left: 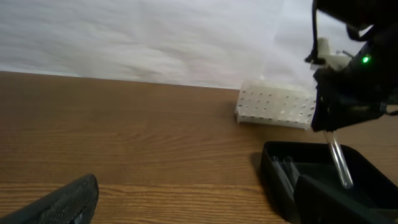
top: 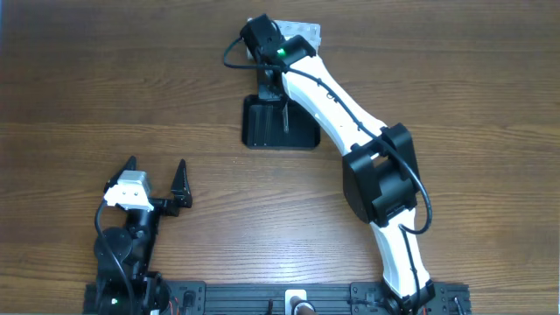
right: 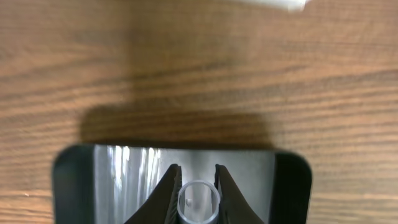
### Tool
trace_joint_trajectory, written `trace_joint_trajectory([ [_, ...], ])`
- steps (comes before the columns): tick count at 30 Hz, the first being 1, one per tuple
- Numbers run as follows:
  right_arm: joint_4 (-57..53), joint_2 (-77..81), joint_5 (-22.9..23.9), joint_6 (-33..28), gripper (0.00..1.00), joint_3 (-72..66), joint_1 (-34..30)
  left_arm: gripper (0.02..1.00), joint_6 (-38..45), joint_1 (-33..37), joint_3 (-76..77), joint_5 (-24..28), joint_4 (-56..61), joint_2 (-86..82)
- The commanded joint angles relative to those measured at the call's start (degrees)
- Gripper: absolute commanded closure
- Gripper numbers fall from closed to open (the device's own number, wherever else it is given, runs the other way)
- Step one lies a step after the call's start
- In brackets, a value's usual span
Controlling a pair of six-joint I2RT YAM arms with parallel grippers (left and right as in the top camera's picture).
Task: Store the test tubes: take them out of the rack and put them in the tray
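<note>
While I scan the top view, my left gripper (top: pixel 156 164) sits in the lower left of the frame with its fingers spread wide and nothing between them, well apart from the work. My right arm (top: pixel 350 114) slants from the lower right up to the upper middle, where its wrist is over the black tray (top: pixel 258 131); the white rack (top: pixel 304 33) lies just above the tray near the top edge, both on the wooden table (top: pixel 105 79). From the left wrist view, at the right side of the frame, I see the right gripper (left: pixel 329 127) pinching a clear test tube (left: pixel 339 163) by its upper end, the tube hanging nearly upright with its lower part inside the tray. More tubes (left: pixel 283 173) lie flat in the tray, and the rack stands behind it. From the right wrist view, at bottom centre, I look down the held tube's open end between the two fingers, with the tray floor below.
</note>
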Motion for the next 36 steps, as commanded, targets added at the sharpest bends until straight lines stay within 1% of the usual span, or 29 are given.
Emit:
trace_joint_trajectory([
  [1,-0.2,1.2,-0.5,2.8,0.989,-2.1,1.0,0.018,0.8,0.4,-0.4,0.6,0.0,-0.5],
  [6,0.1,1.2,-0.4,3.0,0.991,-2.9,1.1,0.018,0.8,0.4,-0.4,0.5,0.0,-0.5],
  [12,3.2,1.2,-0.4,4.5,0.989,-5.2,0.7,0.018,0.8,0.4,-0.4,0.6,0.0,-0.5],
  [18,6.4,1.2,-0.5,4.5,0.987,-8.0,0.2,0.018,0.8,0.4,-0.4,0.5,0.0,-0.5],
  [23,6.6,1.2,-0.4,5.1,0.961,-8.4,0.3,0.018,0.8,0.4,-0.4,0.5,0.0,-0.5],
  [29,7.6,1.5,-0.4,5.1,0.895,-8.7,0.2,0.020,0.8,0.4,-0.4,0.5,0.0,-0.5],
  [33,7.7,2.2,-0.4,5.1,0.890,-8.8,0.0,0.018,0.8,0.4,-0.4,0.6,0.0,-0.5],
  [36,7.8,2.2,-0.4,5.1,0.844,-8.9,-0.3,0.018,0.8,0.4,-0.4,0.6,0.0,-0.5],
])
